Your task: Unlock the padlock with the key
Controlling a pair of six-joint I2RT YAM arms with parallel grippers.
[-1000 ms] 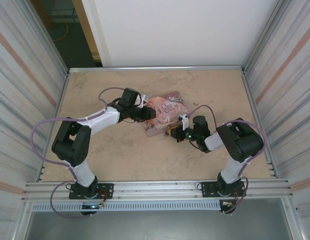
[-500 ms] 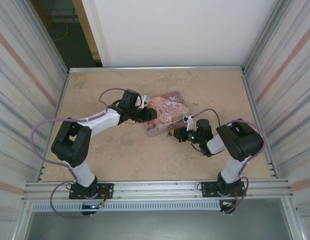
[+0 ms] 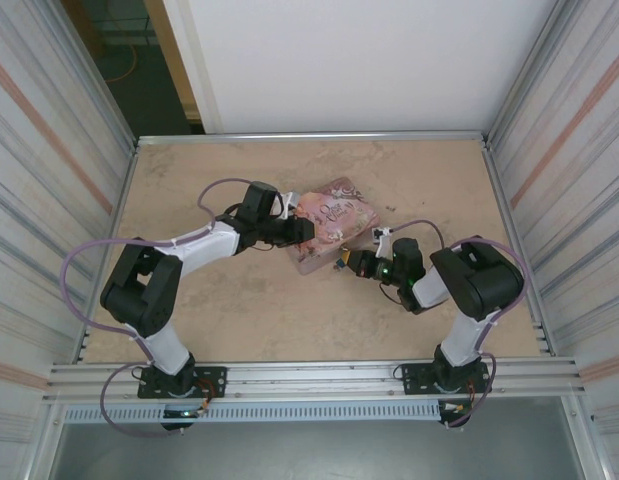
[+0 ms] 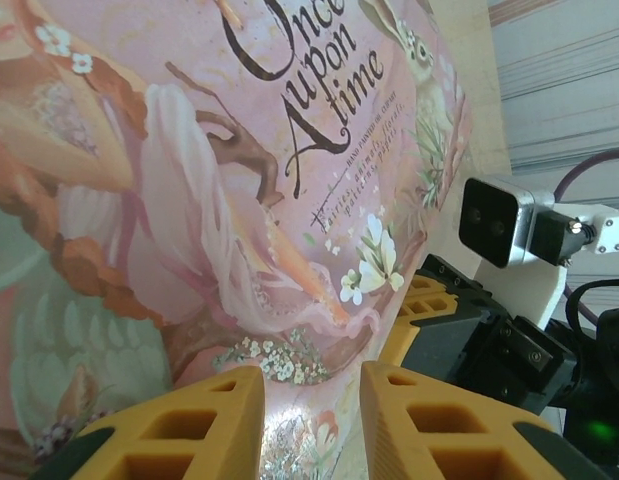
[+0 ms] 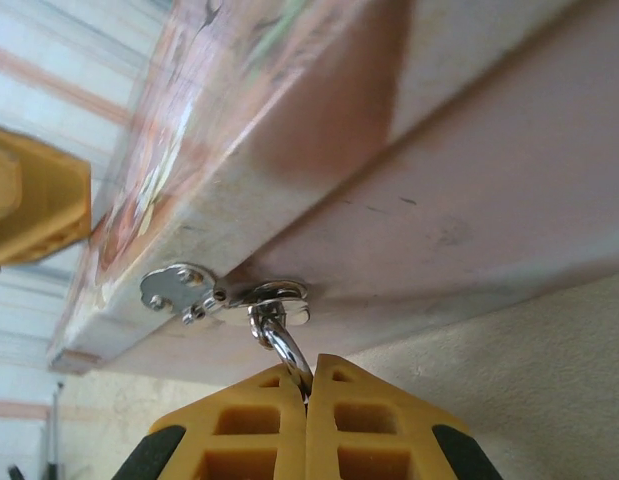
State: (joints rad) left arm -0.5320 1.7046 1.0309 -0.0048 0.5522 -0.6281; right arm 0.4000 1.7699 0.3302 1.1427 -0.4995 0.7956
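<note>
The pink illustrated tin (image 3: 334,218) lies mid-table between both arms. My left gripper (image 3: 297,232) is over the top of its lid. In the left wrist view the yellow fingers (image 4: 214,415) stand a little apart with the tin's lid (image 4: 239,200) running down between them. My right gripper (image 3: 347,263) is at the tin's front side, shut on the padlock. A thin silvery shackle (image 5: 281,345) hangs from the tin's metal hasp (image 5: 234,295) and disappears between the closed fingertips (image 5: 334,400). The padlock's blue body is hidden there. The key is hidden too.
Corrugated metal walls close in the table (image 3: 239,300) on the left and right, with a white panel at the back. The right arm's wrist camera (image 4: 499,220) sits close to the right of the tin, facing my left gripper. Bare tabletop lies in front of and behind the tin.
The tin has turned and tipped slightly between the two grippers. The right wrist has rolled and shifted a little right while staying at the hasp. The left gripper has barely moved.
</note>
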